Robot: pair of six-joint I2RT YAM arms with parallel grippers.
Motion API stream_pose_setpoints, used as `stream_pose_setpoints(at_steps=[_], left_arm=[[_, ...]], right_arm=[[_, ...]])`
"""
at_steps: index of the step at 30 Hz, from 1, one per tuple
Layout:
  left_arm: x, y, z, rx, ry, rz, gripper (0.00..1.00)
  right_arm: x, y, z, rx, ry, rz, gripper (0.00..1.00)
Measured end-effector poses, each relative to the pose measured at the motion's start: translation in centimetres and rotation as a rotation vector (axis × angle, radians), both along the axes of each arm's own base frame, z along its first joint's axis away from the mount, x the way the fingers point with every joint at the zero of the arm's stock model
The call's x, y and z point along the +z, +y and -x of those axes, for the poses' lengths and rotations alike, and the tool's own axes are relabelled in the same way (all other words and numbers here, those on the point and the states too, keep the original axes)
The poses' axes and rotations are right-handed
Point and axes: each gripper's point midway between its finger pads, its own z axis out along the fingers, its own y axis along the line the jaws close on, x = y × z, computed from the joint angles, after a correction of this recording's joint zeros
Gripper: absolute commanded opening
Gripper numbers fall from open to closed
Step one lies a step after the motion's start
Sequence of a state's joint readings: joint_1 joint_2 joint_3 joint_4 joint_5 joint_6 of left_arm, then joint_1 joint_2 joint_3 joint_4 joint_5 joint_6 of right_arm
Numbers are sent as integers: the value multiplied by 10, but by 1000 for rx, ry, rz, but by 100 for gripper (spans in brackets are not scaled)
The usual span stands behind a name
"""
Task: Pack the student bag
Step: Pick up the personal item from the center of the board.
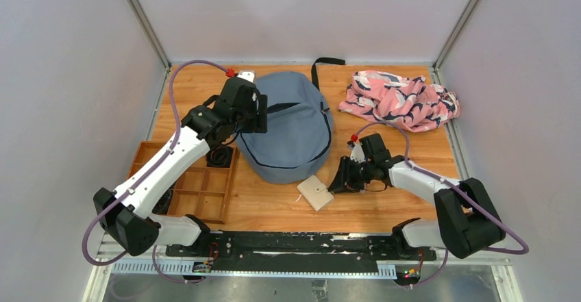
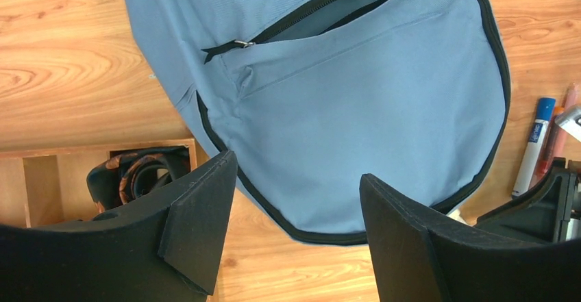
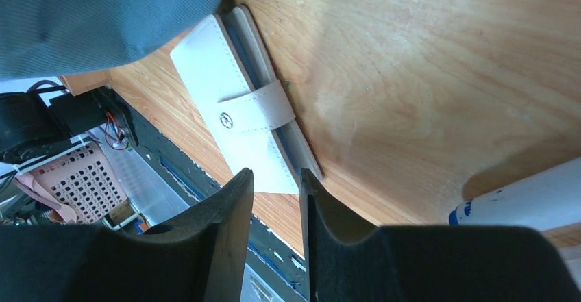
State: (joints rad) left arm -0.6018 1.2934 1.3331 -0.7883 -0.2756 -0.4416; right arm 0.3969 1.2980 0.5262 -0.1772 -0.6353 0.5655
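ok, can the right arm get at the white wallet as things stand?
Probably yes. The right pincer hovers at the near end of the white wallet, nothing between them. It lies flat on the table, far end by the student bag; the narrowly parted jaws may need widening.

No readable text, white wallet emblem possibly a logo

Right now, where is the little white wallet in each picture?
Top view: the white wallet lies low in the middle, by the near edge of the blue bag.
Left wrist: at most a pale sliver by the bag's edge; I cannot tell.
Right wrist: middle left, just ahead of the right gripper.
Shared landmark: the blue bag, in all three.
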Motion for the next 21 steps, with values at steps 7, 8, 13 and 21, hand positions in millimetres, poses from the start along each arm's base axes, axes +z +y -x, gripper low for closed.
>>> stream_pose_setpoints(at_steps=[7, 8, 13, 21], left_arm=[[-5, -17, 8, -56, 35, 68, 70], [-12, -27, 16, -89, 55, 87, 70], [-71, -85, 89, -326, 242, 150, 70], [-159, -121, 172, -489, 506, 266, 70]], right_arm=[[-17, -2, 16, -27, 68, -13, 37], [-19, -3, 19, -33, 82, -15, 37], [-17, 0, 16, -38, 74, -36, 38], [-13, -3, 7, -2, 22, 12, 59]])
